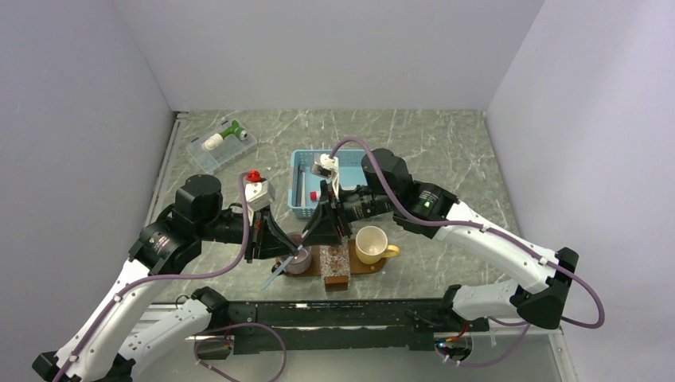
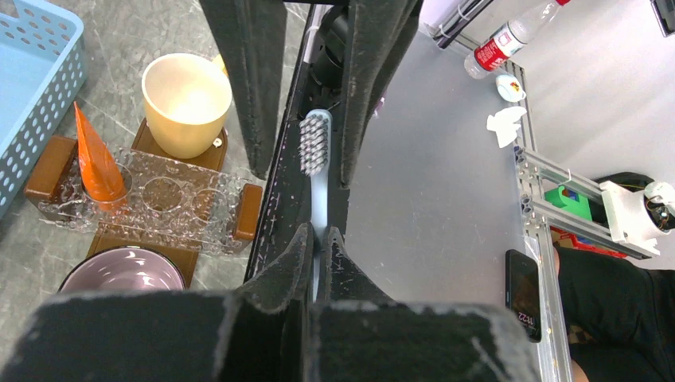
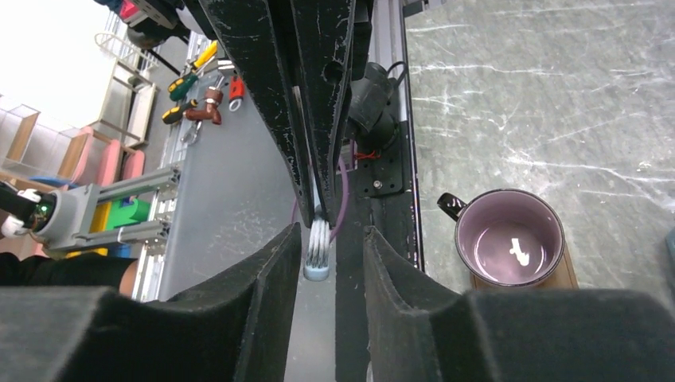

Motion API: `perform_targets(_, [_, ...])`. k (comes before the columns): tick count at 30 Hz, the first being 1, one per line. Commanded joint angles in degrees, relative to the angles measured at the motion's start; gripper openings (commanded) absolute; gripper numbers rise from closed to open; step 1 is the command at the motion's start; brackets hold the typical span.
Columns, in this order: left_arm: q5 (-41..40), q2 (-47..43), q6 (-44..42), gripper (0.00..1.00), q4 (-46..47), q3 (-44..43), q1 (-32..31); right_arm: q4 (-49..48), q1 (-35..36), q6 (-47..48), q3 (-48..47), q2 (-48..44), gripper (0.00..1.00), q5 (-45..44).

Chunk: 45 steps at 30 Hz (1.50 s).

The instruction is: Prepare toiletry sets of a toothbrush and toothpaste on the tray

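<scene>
Left wrist view gives the clearest look at the grip: the left hand (image 2: pixel 318 235) is closed tight on the handle of the toothbrush (image 2: pixel 317 179). The bristled head points away from the hand, into the gap between the two dark fingers of the other arm.

The right wrist view shows the same meeting from the opposite side. The right hand (image 3: pixel 333 235) stands partly open, one finger on each side of the brush head. A gap shows on the right side of the head, so it has hold of nothing.

Only the left wrist view shows the toothpaste (image 2: pixel 95 159) – the orange tube stands upright, narrow end up, in one end of a clear holder (image 2: pixel 171 195) on the tray (image 2: pixel 208 157). A yellow cup (image 2: pixel 187 99) stands just to the right of the holder.

The purple mug (image 3: pixel 509 248) appears fully in the right wrist view, with a pale reflection inside.

The top external view gives the layout. Both hands meet over the near left part of the tray, by the purple mug, and the pale handle sticks out toward the arm bases. The blue basket (image 1: pixel 306 187) sits on the desk (image 1: pixel 446 151) – just behind the tray.
</scene>
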<state>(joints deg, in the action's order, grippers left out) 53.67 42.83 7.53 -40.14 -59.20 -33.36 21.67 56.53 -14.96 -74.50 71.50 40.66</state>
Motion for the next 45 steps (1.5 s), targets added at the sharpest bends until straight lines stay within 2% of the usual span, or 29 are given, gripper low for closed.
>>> perform_targets(1, [0.15,-0.82,-1.49,0.00,1.12,-0.39,-0.28,-0.33,0.46,1.42,-2.81,-0.21,0.29,-1.07])
perform_targets(3, [0.00,-0.90,-1.53,0.00,1.04,-0.38,-0.38,-0.08,0.55,1.52,-3.08,-0.06,0.17,-1.20])
perform_targets(5, [-0.91,-0.98,-1.51,0.00,1.02,-0.32,-0.30,0.24,0.52,1.59,-3.31,0.12,0.00,-1.62])
perform_targets(6, [-1.36,-1.07,-1.51,0.01,1.03,-0.35,-0.26,0.50,0.60,1.68,-3.40,0.18,0.00,-1.98])
perform_targets(8, [-2.26,-1.16,-1.33,0.12,1.11,-0.33,-0.32,0.88,0.61,1.85,-3.54,0.03,0.00,-2.54])
perform_targets(9, [-2.75,-1.24,-1.22,0.20,1.17,-0.31,-0.25,0.98,0.67,1.91,-3.54,-0.13,0.00,-2.85])
perform_targets(10, [-3.44,-1.34,-1.08,0.35,1.20,-0.42,-0.32,1.12,0.68,1.97,-3.46,-0.29,0.00,-3.41])
perform_targets(12, [-5.64,-1.50,-0.62,0.57,1.05,-0.76,-0.23,2.09,0.66,2.25,-3.75,-0.66,0.00,-4.67])
perform_targets(14, [-8.10,-1.56,-0.09,0.70,0.76,-1.26,-0.24,3.56,0.72,2.41,-4.44,-0.84,0.00,-6.30])
perform_targets(20, [-18.01,-2.80,1.70,0.88,-0.20,-2.99,-0.21,11.92,0.78,3.75,-9.02,-0.65,0.00,-11.73])
perform_targets(22, [-22.78,-3.77,2.63,0.99,-0.50,-2.72,-0.21,16.39,0.75,4.41,-11.12,-0.43,0.00,-14.89])
perform_targets(30, [-38.40,-9.84,4.55,0.99,1.25,2.40,-0.27,34.37,0.78,4.98,-21.11,2.84,0.00,-29.67])
perform_targets(35, [-42.91,-13.47,6.10,0.99,5.78,8.17,-0.22,43.25,0.84,3.66,-26.05,6.67,0.00,-36.37])
perform_targets(39, [-45.44,-14.35,5.41,0.99,5.18,9.29,-0.22,46.92,0.78,2.29,-27.96,9.37,0.00,-38.84])
perform_targets(45, [-47.50,-15.91,5.44,0.99,4.29,10.69,-0.11,46.75,0.83,0.87,-27.42,10.64,0.00,-40.56])
